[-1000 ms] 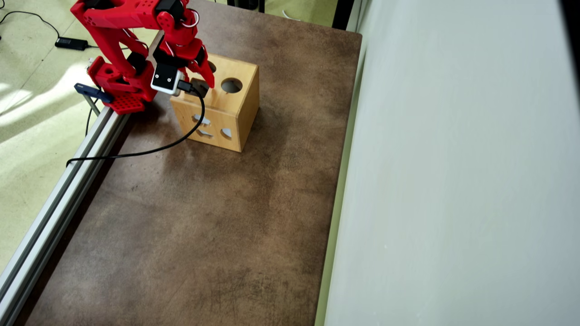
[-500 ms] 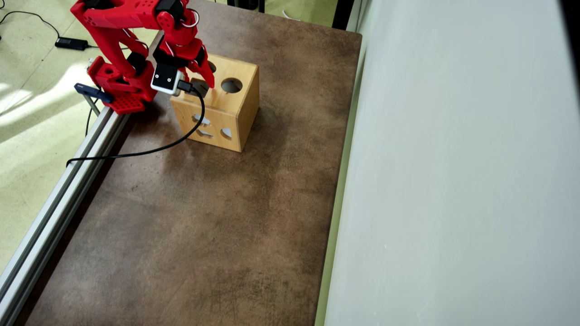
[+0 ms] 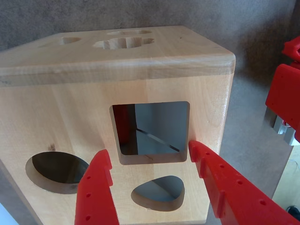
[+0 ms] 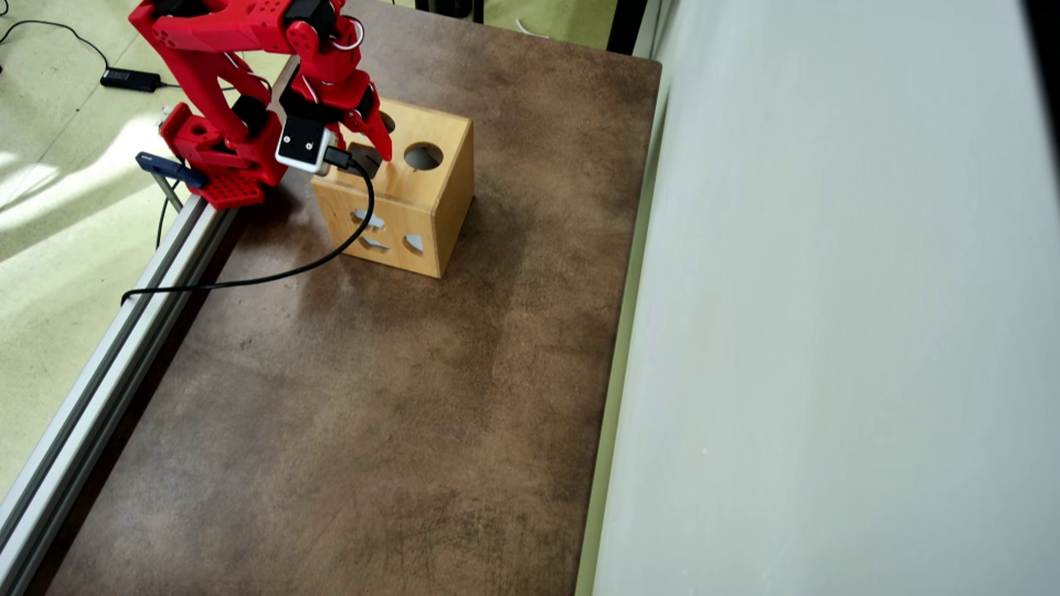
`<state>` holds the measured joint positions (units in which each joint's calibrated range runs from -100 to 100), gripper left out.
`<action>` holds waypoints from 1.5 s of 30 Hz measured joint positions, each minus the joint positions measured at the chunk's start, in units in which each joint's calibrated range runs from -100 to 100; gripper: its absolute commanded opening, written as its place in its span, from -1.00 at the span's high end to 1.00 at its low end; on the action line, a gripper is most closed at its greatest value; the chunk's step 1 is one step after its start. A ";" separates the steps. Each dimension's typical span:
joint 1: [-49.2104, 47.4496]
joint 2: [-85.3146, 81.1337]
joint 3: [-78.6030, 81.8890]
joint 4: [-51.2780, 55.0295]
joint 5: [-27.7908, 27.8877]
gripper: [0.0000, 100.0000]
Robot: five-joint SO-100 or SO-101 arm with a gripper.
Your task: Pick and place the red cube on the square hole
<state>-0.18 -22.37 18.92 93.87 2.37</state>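
Gripper: the red plastic two-finger gripper [image 3: 149, 157] hangs just above the box top, its jaws part open and empty, one fingertip at each lower corner of the square hole in the wrist view; in the overhead view it sits at [image 4: 374, 157].
Square hole: the dark square cutout [image 3: 151, 132] lies in the top face of the box, between the two fingertips; a red surface shows along its inner left wall in the wrist view, and I cannot tell whether that is the red cube.
Red cube: not clearly visible in either view.
Box: the light wooden shape-sorter box [image 4: 431, 199] stands on the brown table [image 4: 373, 414] near its far left corner in the overhead view, beside the arm's base.
Other holes: a round hole [image 4: 423, 156] and a rounded triangular hole [image 3: 158, 192] share the top face.
Cable: a black cable [image 4: 248, 280] runs from the wrist camera to the table's left edge.
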 measured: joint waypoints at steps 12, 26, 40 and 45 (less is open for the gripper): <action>0.00 -0.93 0.09 0.00 0.00 0.48; 0.00 -4.32 0.09 0.00 0.00 0.49; 0.00 -4.32 0.09 0.00 0.00 0.49; 0.00 -4.32 0.09 0.00 0.00 0.49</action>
<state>-0.18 -26.69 19.01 93.87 2.37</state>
